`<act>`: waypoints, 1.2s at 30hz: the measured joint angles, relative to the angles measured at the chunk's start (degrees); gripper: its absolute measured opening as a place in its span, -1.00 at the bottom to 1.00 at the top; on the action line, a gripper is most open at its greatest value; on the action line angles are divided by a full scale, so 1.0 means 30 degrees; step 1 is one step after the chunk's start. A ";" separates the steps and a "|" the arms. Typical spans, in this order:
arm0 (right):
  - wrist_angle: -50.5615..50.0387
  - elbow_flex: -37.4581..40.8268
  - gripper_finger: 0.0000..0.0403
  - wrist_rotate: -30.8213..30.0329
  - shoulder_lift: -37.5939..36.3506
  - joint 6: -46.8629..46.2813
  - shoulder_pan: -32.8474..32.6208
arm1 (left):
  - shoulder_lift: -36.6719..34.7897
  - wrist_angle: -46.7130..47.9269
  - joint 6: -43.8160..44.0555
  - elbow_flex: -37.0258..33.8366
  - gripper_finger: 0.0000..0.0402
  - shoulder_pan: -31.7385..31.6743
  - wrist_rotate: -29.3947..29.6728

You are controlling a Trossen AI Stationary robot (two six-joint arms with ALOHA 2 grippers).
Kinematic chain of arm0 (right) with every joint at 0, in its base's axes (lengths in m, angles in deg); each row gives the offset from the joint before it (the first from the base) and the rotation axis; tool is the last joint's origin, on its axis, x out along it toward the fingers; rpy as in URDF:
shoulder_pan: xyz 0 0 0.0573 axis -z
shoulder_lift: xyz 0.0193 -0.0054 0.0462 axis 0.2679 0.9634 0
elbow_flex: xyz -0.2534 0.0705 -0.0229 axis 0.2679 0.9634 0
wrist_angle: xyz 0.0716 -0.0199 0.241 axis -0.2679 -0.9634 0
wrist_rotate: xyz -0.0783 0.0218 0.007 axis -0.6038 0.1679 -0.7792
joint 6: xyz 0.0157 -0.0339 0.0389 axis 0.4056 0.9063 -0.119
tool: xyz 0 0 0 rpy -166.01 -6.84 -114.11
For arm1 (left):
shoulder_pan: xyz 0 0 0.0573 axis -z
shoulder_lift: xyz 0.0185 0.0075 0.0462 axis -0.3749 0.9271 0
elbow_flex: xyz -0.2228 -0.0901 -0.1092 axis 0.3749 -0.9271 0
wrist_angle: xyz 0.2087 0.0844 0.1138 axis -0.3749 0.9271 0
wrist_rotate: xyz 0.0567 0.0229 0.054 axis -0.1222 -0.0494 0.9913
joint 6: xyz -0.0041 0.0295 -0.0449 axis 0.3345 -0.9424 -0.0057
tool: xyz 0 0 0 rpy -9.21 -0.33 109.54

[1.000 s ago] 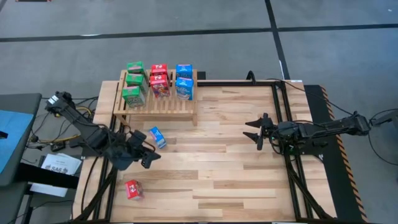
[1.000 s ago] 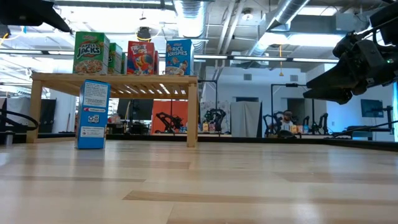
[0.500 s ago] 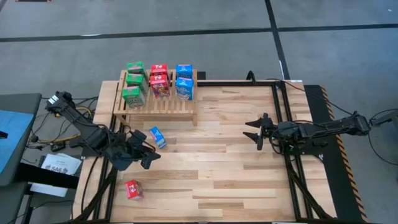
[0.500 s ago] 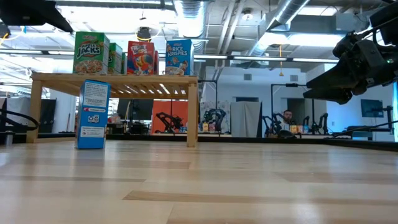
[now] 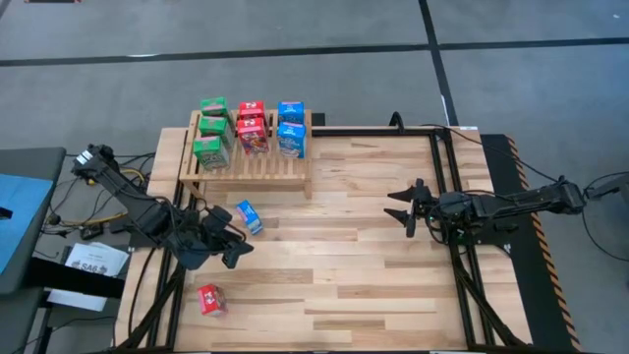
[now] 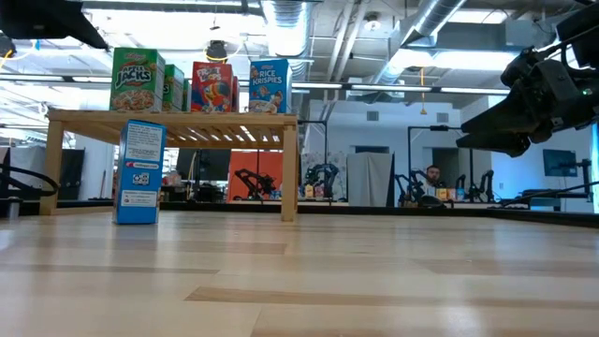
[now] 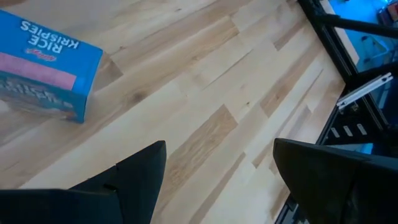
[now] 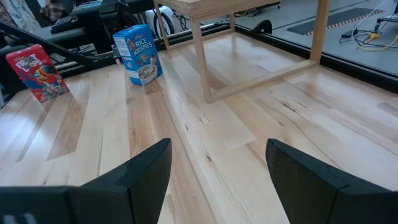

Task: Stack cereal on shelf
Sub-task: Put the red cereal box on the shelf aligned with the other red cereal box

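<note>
Printed names read clearly in the low view: a green box (image 6: 137, 80) says "Apple Jacks", the red box (image 6: 212, 87) beside it shows a toucan and what looks like "Froot Loops", and a blue box (image 6: 270, 86) says "Rice Krispies". All three stand upright on the rack (image 6: 173, 117), a light wooden frame with a slatted top and square legs. From above, the rack (image 5: 246, 165) carries seven cardboard boxes in three rows: three green, two red, two blue. A loose blue box (image 5: 249, 216) stands on the plank table (image 5: 373, 285) just in front of the rack, "Rice Krispies" legible on it in both wrist views. A loose red box (image 5: 210, 300) sits near the table's front left corner, labelled "Froot Loops" in the right wrist view. The left gripper (image 5: 234, 248) hangs over the table close to the loose blue box, its dark fingers (image 7: 134, 177) apart and empty. The right gripper (image 5: 405, 208) hovers mid-table, well away from the boxes, fingers (image 8: 146, 171) spread wide, holding nothing.
</note>
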 joint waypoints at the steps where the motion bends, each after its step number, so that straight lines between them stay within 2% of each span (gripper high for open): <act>1: 0.0005 0.0000 0.42 0.0000 0.0002 0.0000 0.0000 | 0.0000 0.0120 0.0143 0.0000 0.43 0.0055 -0.0016; 6: 0.0005 0.0000 0.42 0.0003 0.0000 0.0000 -0.0005 | 0.0281 0.0847 0.2602 0.0000 0.50 0.0509 -0.0901; 16: 0.0066 0.0000 0.42 0.0000 0.0003 -0.0001 -0.0001 | 0.1239 0.1314 0.9896 -0.0007 0.77 0.1242 -0.4629; 23: 0.0080 0.0000 0.42 0.0000 0.0003 0.0000 -0.0007 | 0.1239 0.2890 1.2958 -0.0007 0.82 0.1884 -0.5178; 27: 0.0095 -0.0006 0.42 0.0007 0.0003 0.0000 -0.0007 | 0.1239 0.4291 1.4797 -0.0007 0.87 0.2171 -0.6665; 36: 0.0109 0.0000 0.42 0.0007 0.0003 0.0000 -0.0004 | 0.1231 0.5272 1.7820 -0.0007 0.99 0.3539 -0.7757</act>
